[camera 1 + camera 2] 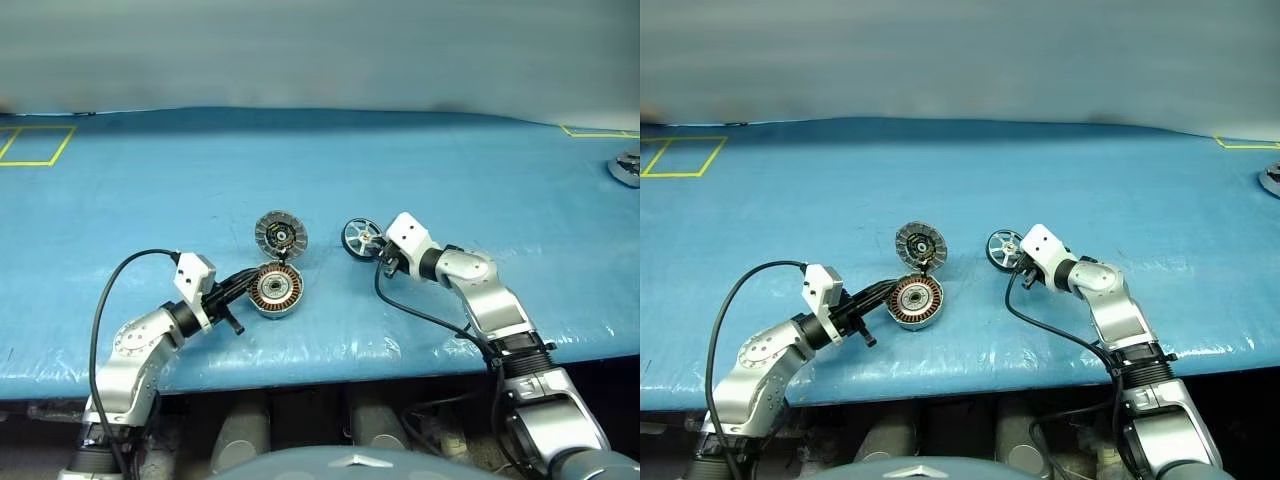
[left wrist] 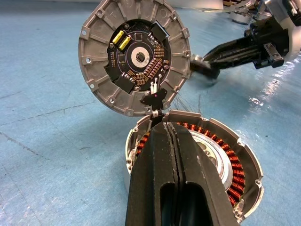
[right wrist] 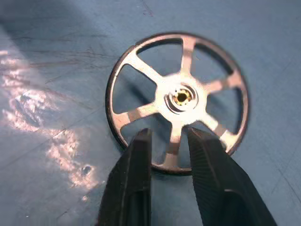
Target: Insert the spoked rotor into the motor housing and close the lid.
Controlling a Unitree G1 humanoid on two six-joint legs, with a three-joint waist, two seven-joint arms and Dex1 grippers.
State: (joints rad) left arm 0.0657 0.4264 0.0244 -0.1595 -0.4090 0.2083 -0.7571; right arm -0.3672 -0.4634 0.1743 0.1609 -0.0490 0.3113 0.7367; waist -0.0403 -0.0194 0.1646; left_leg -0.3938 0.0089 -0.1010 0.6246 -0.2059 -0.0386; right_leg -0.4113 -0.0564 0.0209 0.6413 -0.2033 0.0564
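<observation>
The spoked rotor lay flat on the blue table cover, well apart from the motor housing, whose lid stood hinged open behind it. The right gripper had its fingers a little apart, straddling one near spoke, nothing clamped yet. The left gripper, fingers pressed together, rested over the housing's near rim, probably steadying it. To pick well, the right fingers likely needed to close squarely on that spoke near the rim, keeping the wheel level so the hub could meet the silver centre
</observation>
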